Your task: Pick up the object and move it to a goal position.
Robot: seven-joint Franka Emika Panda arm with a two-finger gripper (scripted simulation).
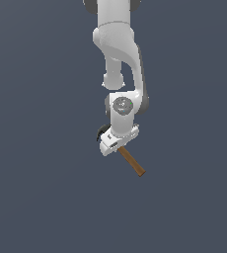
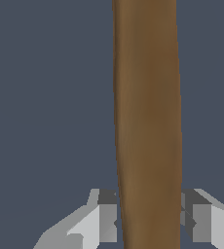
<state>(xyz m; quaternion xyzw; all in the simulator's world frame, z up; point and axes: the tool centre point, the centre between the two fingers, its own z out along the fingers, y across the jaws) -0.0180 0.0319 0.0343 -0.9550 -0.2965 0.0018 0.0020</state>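
The object (image 1: 132,161) is a hammer with a slim brown wooden handle, sticking out slantwise from under the white gripper (image 1: 116,147) toward the exterior view's lower right. In the wrist view the object (image 2: 148,121) fills the middle of the picture as a long brown shaft. The gripper (image 2: 149,219) is shut on it, with one grey fingertip (image 2: 106,216) pressed against each side of the shaft. The part of the handle inside the hand is hidden in the exterior view.
The white arm (image 1: 118,44) comes down from the top of the exterior view. A plain dark blue-grey surface (image 1: 46,188) lies all around, with no other objects in sight.
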